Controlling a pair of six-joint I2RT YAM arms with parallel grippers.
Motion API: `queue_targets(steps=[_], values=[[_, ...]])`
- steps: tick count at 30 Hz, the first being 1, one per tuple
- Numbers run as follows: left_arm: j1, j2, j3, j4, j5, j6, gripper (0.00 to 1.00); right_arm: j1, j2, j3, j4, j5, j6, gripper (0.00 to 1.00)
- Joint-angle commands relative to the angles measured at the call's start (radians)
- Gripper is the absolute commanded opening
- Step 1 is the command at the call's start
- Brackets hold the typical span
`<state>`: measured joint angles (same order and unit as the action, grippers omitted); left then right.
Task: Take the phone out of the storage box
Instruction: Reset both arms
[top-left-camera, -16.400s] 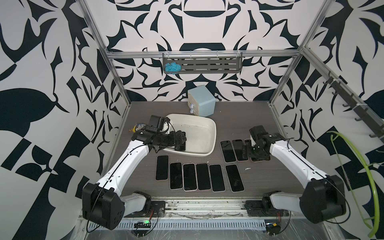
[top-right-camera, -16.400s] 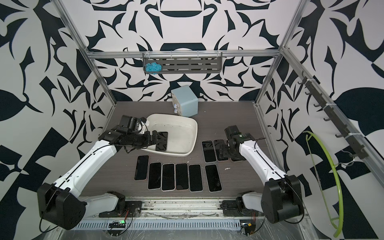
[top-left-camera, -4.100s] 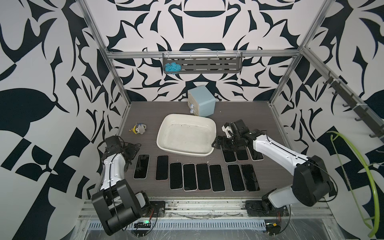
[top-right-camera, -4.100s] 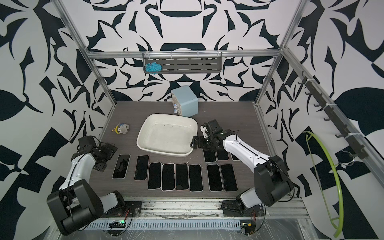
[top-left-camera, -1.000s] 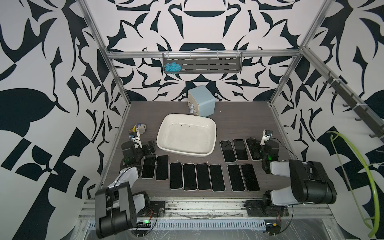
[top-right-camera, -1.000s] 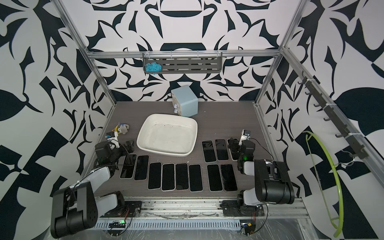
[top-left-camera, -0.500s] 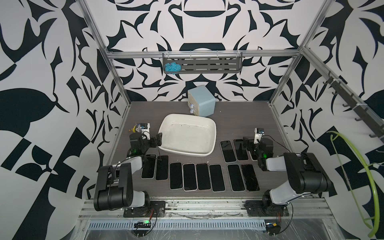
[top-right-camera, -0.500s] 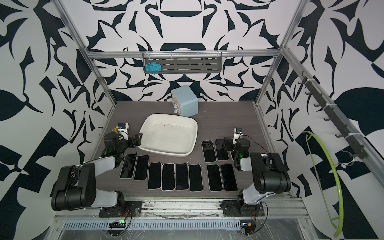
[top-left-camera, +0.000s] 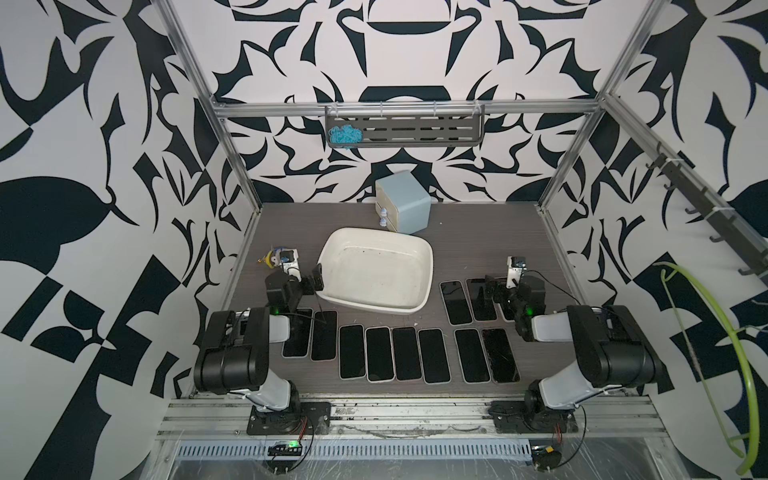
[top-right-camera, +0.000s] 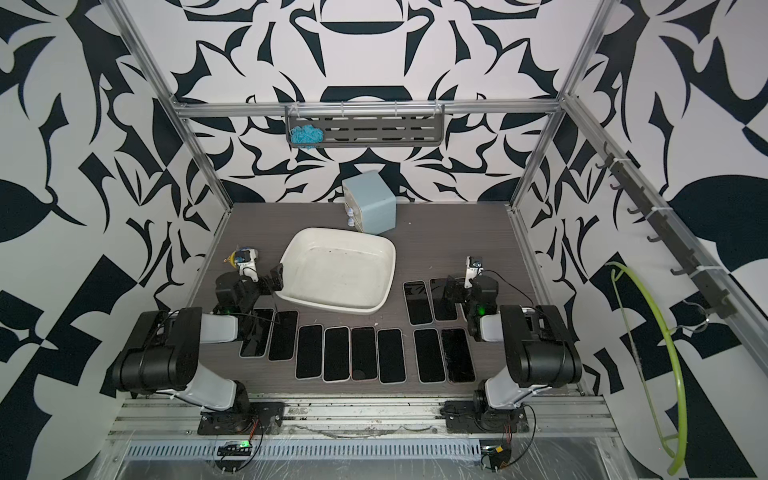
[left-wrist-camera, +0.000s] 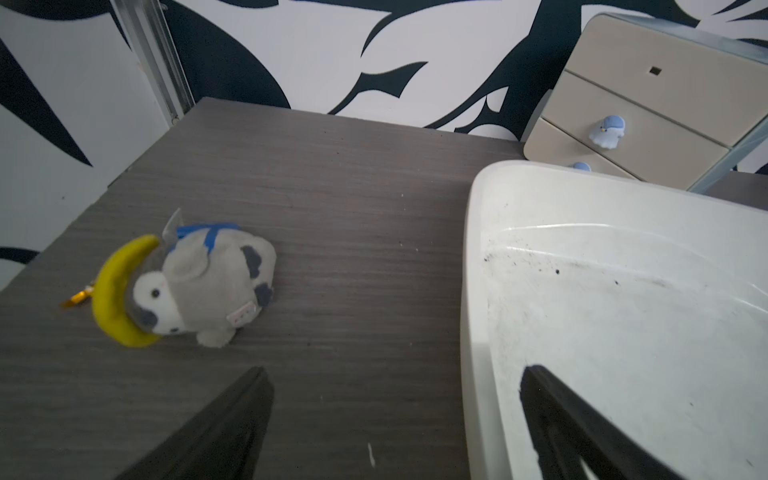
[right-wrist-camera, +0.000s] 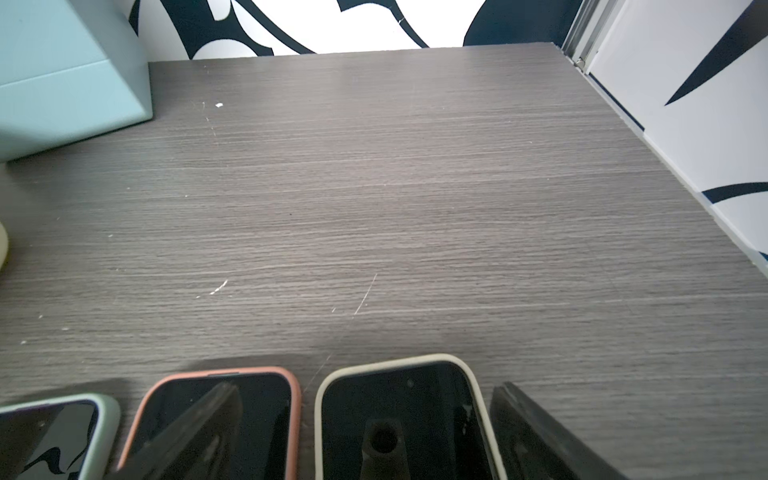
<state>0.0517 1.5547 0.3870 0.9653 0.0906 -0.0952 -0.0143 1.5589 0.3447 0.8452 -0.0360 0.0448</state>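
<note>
jaws, left and right, gape empty, now drawn back; storage box (top-left-camera: 376, 306) bare (phones (top-left-camera: 379, 353) line the surface (top-left-camera: 478, 241)): task seemingly done.

Box cleared, arms drawn back.
The left gripper (top-left-camera: 311, 281) is no longer reaching into the storage box (top-left-camera: 374, 306). A left-end phone (top-left-camera: 297, 343) and a right-end phone (top-left-camera: 500, 355) have joined the front row. Both arms have folded back toward their bases. The right gripper (top-left-camera: 492, 291) is still over the back phones, and both grippers have their jaws apart and empty.
</note>
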Motion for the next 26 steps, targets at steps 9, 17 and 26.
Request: queue_targets(steps=[9, 17, 26], values=[[-0.008, -0.003, -0.003, -0.081, -0.017, 0.022, 1.0, 0.001, -0.014, 0.02, 0.019, 0.01, -0.012, 0.99], [-0.008, -0.011, 0.001, -0.101, -0.015, 0.025, 1.0, 0.001, -0.013, 0.019, 0.02, 0.011, -0.012, 0.99], [-0.009, -0.01, 0.001, -0.1, -0.015, 0.025, 1.0, 0.014, -0.014, 0.02, 0.015, 0.024, -0.025, 0.99]])
